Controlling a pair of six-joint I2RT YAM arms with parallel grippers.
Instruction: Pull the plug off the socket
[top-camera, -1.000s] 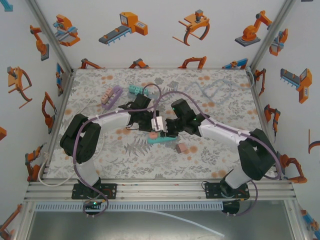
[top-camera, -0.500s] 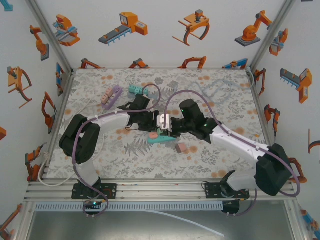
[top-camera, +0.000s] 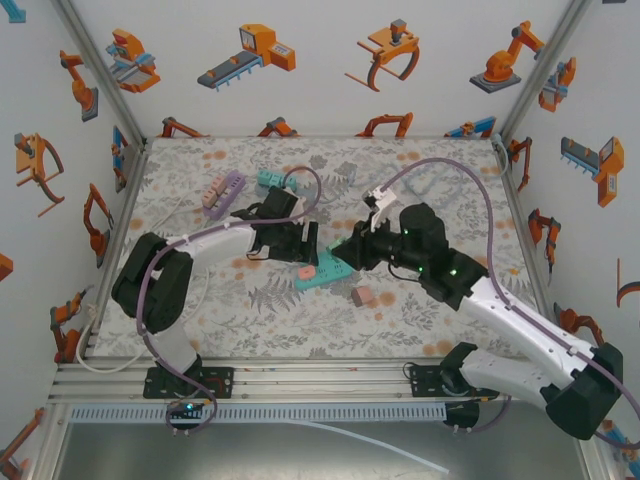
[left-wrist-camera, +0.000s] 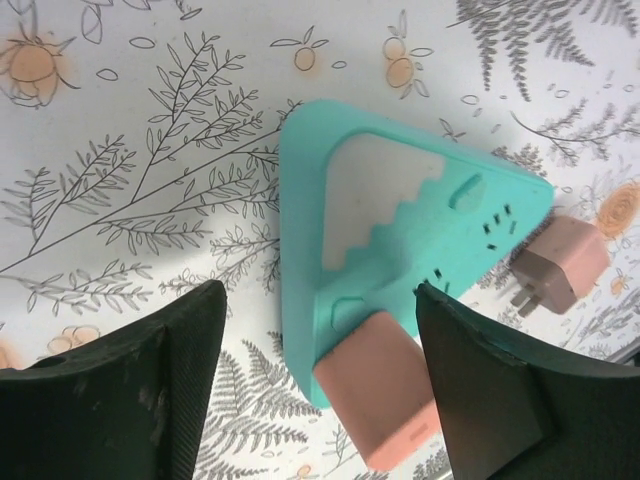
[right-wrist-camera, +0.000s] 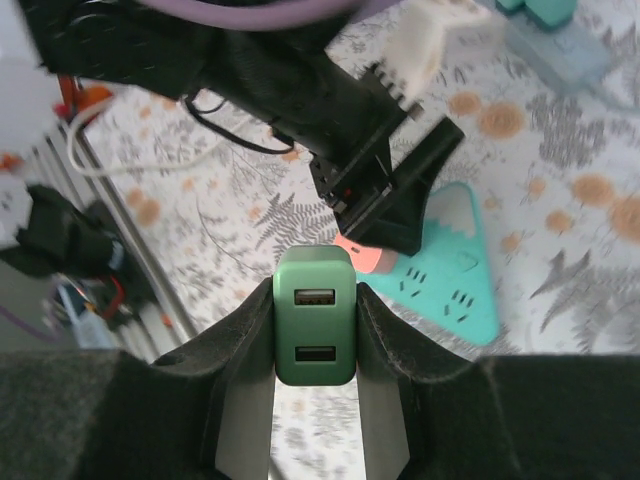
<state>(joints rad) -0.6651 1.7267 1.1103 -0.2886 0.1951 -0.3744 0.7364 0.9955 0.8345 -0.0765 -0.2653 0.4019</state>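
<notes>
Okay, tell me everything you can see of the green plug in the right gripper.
The green plug is a rounded block, matte plastic by the look, with two USB ports stacked on the face toward the right wrist camera. The right gripper is shut on it, one dark finger against each long side. It is held upright in that view, in the air, apart from the teal socket block lying on the table below. Its prongs are hidden.

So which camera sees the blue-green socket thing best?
The left wrist view: the teal socket shows nearly whole from above, slots plain, with a pink plug in it. The top external view shows the socket small; the right wrist view shows part of it.
</notes>
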